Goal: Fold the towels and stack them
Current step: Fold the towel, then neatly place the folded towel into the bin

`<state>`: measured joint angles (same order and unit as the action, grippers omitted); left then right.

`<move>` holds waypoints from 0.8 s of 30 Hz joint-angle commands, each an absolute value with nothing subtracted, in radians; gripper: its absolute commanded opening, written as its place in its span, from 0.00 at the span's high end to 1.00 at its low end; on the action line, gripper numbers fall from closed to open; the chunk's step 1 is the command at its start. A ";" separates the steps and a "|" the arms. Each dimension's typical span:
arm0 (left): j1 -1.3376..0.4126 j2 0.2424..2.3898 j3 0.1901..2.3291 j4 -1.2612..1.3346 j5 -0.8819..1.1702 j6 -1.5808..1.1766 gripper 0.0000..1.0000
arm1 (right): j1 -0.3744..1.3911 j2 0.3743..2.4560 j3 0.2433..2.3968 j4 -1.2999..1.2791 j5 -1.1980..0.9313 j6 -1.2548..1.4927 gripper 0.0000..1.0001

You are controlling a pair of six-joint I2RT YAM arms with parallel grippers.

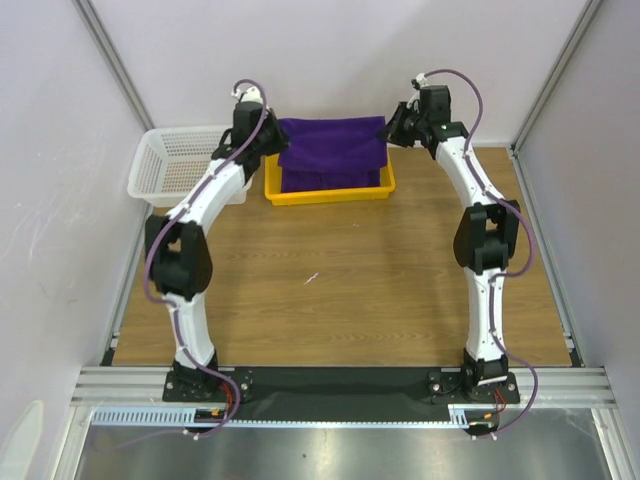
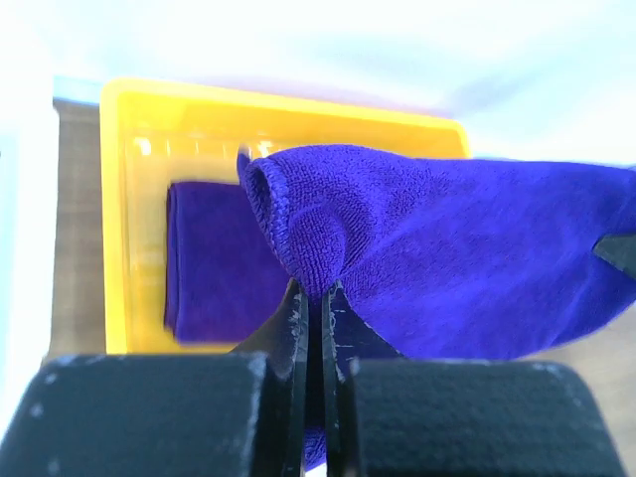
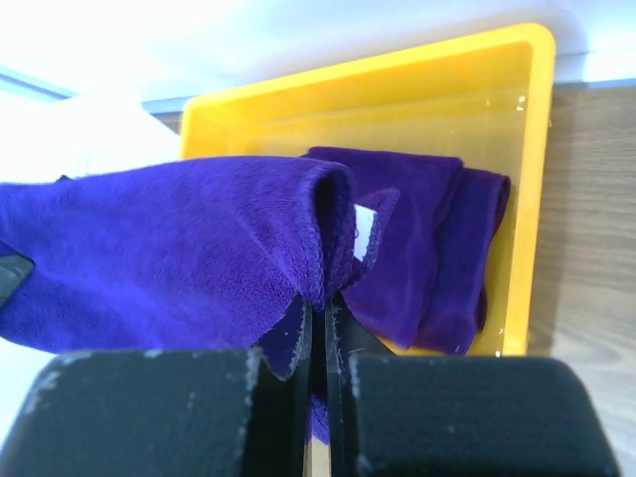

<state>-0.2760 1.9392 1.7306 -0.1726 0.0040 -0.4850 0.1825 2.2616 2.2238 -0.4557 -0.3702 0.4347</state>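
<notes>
1. The wood tabletop lies nearest.
2. The left gripper pinches the left edge of the held towel; the right gripper pinches its right edge.
3. The held towel spans above the yellow tray; folded towels lie inside it.
4. A white basket sits just left of the tray.

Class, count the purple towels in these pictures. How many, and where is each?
2 for certain. One towel hangs stretched between the left gripper and right gripper; one folded towel lies in the yellow tray. That folded pile may hide more.
</notes>
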 commanded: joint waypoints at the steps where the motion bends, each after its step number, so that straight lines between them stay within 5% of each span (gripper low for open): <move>1: -0.261 2.058 1.864 -0.199 0.031 -0.443 1.00 | 0.160 2.359 2.379 -0.502 -0.374 0.439 1.00; 24: -0.192 2.344 2.039 -0.275 0.046 -0.543 1.00 | 0.146 2.595 2.460 -0.457 -0.368 0.486 1.00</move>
<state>-0.2234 2.3211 1.9934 -0.2874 0.0635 -0.5335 0.1616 2.5805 2.4046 -0.4786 -0.4072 0.4797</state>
